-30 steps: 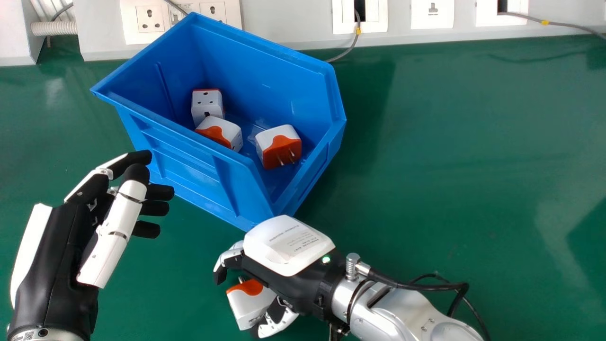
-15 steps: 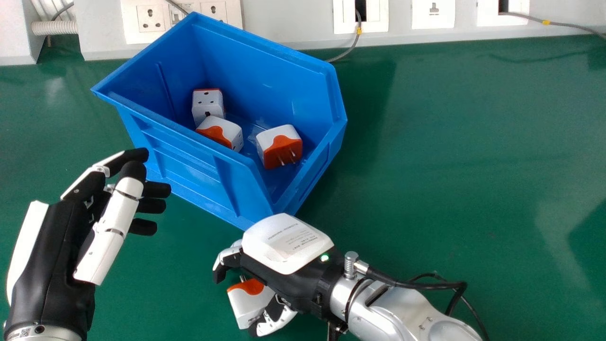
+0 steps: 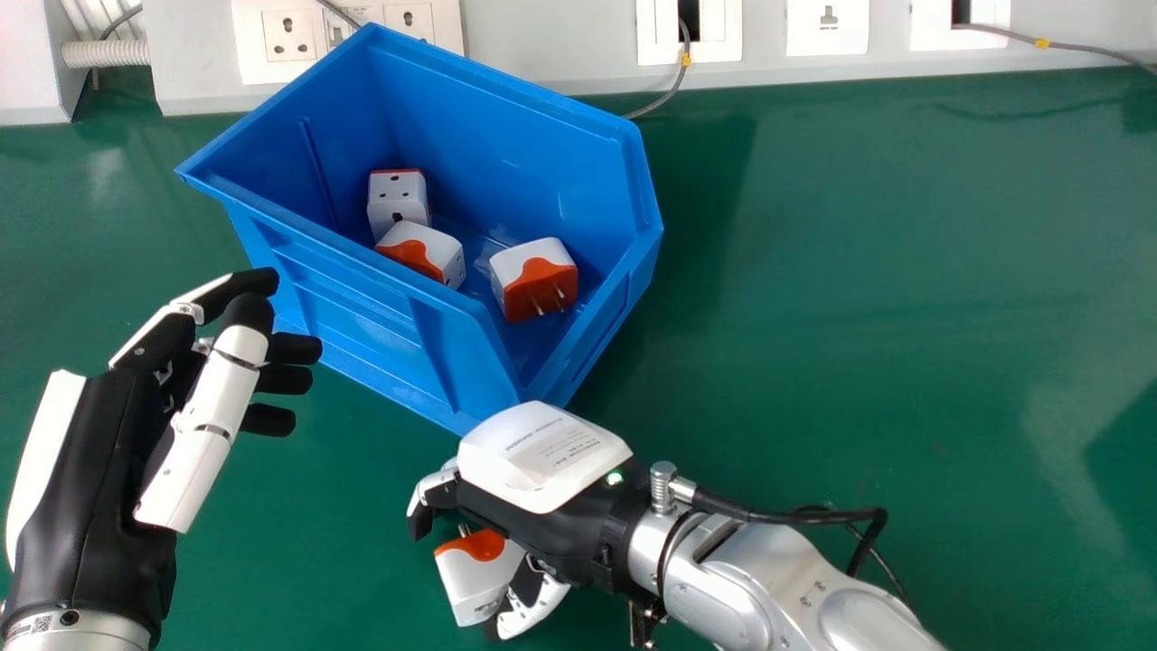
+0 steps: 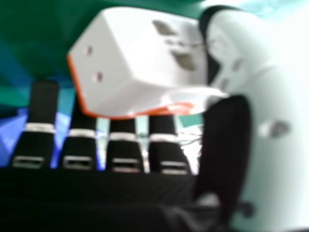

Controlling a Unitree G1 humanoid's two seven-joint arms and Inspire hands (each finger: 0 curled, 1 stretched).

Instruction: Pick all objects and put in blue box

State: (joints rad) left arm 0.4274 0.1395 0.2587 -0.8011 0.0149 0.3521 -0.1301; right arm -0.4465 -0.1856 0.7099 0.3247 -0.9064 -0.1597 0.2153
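Note:
In the head view my right hand (image 3: 542, 470) is low in the middle, just in front of the blue box (image 3: 389, 312), its fingers and thumb curled round a white and orange plug adapter (image 3: 475, 579). The right hand view shows the adapter (image 4: 130, 58) against the thumb of my right hand (image 4: 224, 150), above the fingers. My left hand (image 3: 99, 452) is closed at the lower left, beside the box's near left side. Three adapters lie inside the box: one at the back left (image 3: 398, 199), one before it (image 3: 429, 253) and one on the right (image 3: 538, 280).
The box stands on a green table (image 3: 859, 298), close to a pale wall panel (image 3: 560, 45) with sockets. Grey cables (image 3: 669, 95) hang from the sockets along the back. A black cable (image 3: 813, 515) loops beside my right forearm.
My left hand has moved slightly left and up in the head view. The right hand has shifted a little up and left, with the adapter staying at its thumb.

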